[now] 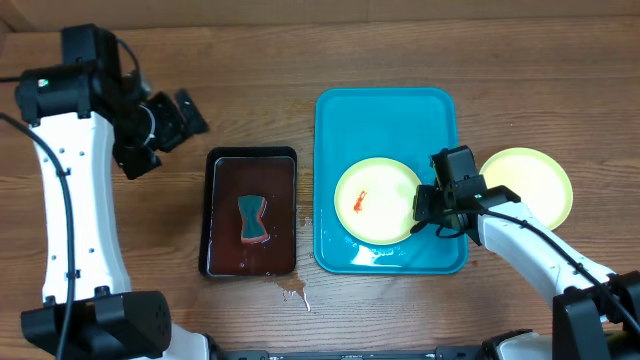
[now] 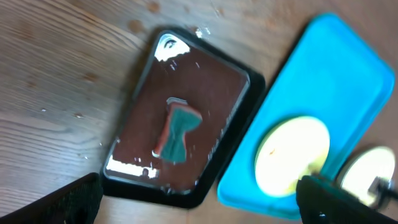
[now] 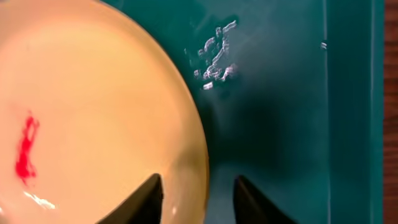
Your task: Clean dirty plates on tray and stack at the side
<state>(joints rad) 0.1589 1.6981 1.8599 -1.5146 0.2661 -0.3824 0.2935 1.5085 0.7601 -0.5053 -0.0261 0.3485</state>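
A pale yellow-green plate [image 1: 375, 200] with a red-orange smear [image 3: 25, 152] lies on the turquoise tray [image 1: 385, 120]. My right gripper [image 1: 428, 205] sits at the plate's right edge. Its fingers stand apart astride the rim [image 3: 199, 180], one tip over the plate [image 3: 93, 112], the other over the tray [image 3: 280, 124], gripping nothing. A second yellow-green plate [image 1: 530, 185] rests on the table right of the tray. My left gripper [image 1: 185, 115] hangs open and empty above the table at the far left, its fingers [image 2: 74, 199] wide apart.
A dark tray [image 1: 252, 170] of brownish water with a teal sponge [image 1: 254, 220] stands left of the turquoise tray. Water drops [image 3: 214, 56] lie on the turquoise tray. A small spill [image 1: 293, 290] wets the wood near the dark tray's front corner.
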